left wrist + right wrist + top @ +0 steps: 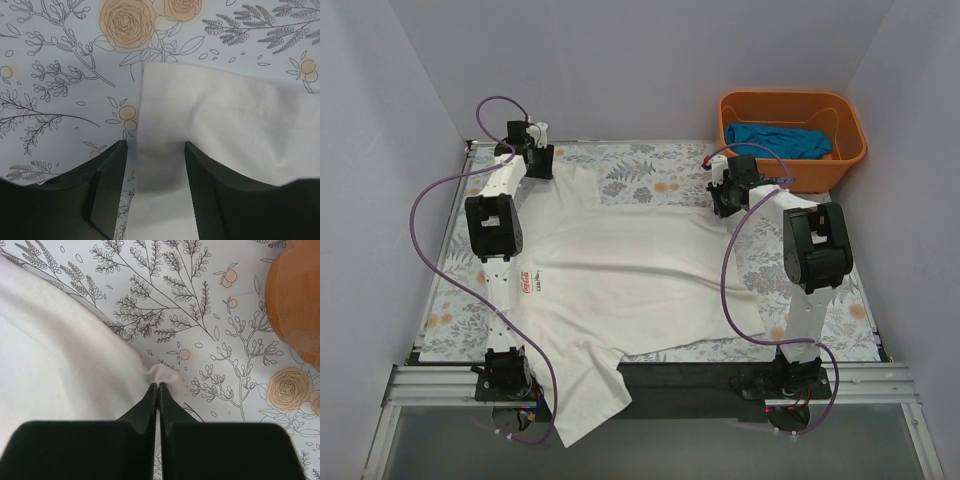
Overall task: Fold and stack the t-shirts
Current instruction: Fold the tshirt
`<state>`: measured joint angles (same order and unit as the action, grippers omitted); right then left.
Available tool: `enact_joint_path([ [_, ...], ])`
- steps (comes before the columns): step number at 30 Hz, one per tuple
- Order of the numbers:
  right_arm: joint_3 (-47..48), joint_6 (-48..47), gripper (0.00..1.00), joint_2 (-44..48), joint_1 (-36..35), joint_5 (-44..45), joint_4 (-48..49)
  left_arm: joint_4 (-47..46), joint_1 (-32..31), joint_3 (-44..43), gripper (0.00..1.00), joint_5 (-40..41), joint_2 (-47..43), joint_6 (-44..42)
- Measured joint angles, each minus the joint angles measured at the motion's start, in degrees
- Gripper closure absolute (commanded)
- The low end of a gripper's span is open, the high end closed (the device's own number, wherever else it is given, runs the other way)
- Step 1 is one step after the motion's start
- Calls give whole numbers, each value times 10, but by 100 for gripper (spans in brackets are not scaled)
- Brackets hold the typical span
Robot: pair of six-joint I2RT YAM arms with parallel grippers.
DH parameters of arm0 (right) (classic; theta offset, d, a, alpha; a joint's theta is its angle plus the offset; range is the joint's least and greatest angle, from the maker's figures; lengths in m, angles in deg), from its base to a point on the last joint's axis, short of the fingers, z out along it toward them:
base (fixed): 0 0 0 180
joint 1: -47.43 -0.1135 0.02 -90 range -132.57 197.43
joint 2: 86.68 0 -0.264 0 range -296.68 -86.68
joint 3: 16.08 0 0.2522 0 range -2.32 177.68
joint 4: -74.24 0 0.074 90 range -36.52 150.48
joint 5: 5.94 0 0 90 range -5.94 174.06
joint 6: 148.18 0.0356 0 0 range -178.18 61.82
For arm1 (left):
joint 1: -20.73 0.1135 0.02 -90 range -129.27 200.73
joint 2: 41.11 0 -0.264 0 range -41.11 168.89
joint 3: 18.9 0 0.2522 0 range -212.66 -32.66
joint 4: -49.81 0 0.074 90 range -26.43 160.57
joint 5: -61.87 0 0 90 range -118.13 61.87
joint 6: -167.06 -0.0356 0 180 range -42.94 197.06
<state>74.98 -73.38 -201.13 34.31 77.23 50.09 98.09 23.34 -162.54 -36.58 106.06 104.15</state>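
The large white t-shirt [620,270] with a small red chest logo [528,283] lies spread on the floral table, one part hanging over the near edge. My left gripper [532,150] is open at the shirt's far left corner; its jaws straddle the cloth edge [165,150]. My right gripper [725,195] is shut on a pinch of the shirt's far right edge [167,374]. A teal-blue t-shirt [775,138] lies crumpled in the orange basket [850,150]. The red t-shirt is out of view.
The orange basket stands at the far right corner, close to my right gripper; its side shows in the right wrist view [295,300]. The floral tablecloth [650,170] covers the table. White walls close in the left, back and right sides.
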Motion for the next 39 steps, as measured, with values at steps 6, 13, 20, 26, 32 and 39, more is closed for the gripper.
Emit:
enact_joint_path([
  [6, 2, -12, 99, 2, 0, 0, -1, -29, 0, -4, 64, -1, 7, 12],
  [13, 18, -16, 99, 2, 0, 0, -2, -38, 0, -4, 100, -35, 8, 27],
  [20, 29, -24, 99, 12, 0, -5, -2, -50, 0, -4, 100, -62, 4, 34],
  [26, 29, -42, 99, 47, 0, -15, -2, -54, 3, 26, 100, -94, -61, 27],
  [32, 29, -61, 99, 73, 3, -30, -2, -65, 9, 95, 100, -130, -196, 14],
  [39, 54, -84, 99, 72, 15, -46, -2, -87, 23, 130, 100, -153, -263, 8],
])
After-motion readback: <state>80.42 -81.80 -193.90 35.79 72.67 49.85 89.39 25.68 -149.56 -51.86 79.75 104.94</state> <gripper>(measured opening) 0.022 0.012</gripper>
